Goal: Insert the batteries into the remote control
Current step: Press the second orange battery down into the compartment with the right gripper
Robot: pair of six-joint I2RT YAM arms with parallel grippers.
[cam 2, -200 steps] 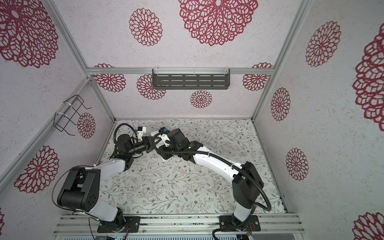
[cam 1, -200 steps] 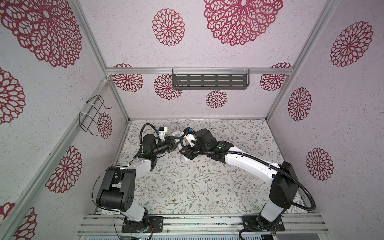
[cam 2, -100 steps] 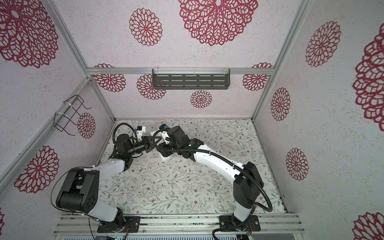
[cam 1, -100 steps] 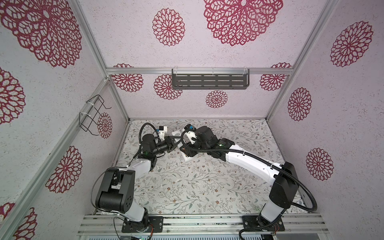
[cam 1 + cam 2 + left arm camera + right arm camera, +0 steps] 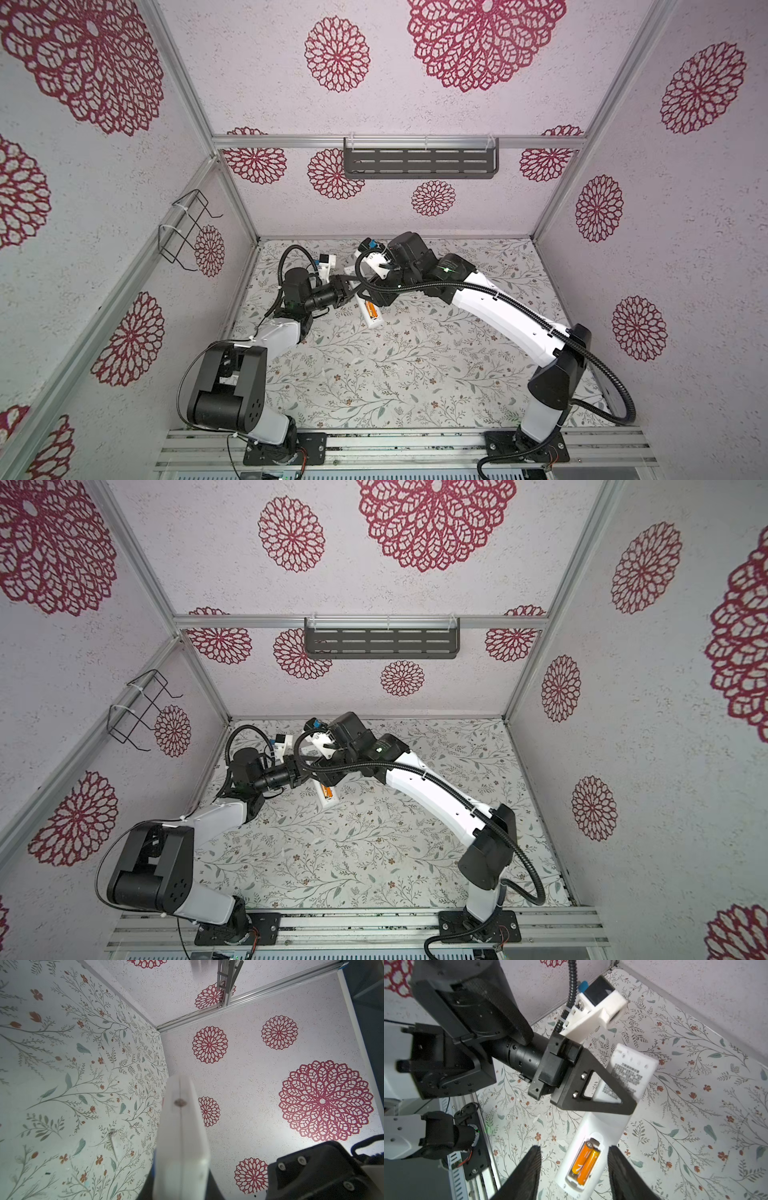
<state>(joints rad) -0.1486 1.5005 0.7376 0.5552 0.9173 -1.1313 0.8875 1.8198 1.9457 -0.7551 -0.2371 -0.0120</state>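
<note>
The long slim white plastic remote control (image 5: 602, 1126) lies back-up over the pale floral-patterned surface (image 5: 695, 1105), in the far left part of it as both top views show. The left gripper (image 5: 631, 1105) is pinched across the middle of it, and 1 of its black triangular fingers (image 5: 602, 1108) crosses the body just below the printed label. At the other end the compartment stands uncovered, and the 2 slim orange batteries (image 5: 585, 1160) sit in it side by side, touching each other. The right gripper (image 5: 573, 1148) hovers over that end with its ribbed fingers spread, 1 on each side of the remote control, holding nothing. I cannot tell whether the battery end rests on the surface or hangs just above it. In my judgement both batteries are in, and the step in hand is to make sure they are fully seated. For that, the left gripper should hold the body level and firm so neither cell rolls or springs out. The right gripper should come straight down and press lightly on the middle of both batteries at once. A sideways nudge could lever 1 of them up against its spring contact, so the push should be vertical and short. No compartment cover can be made out in these views, so closing it cannot be planned from here.
</note>
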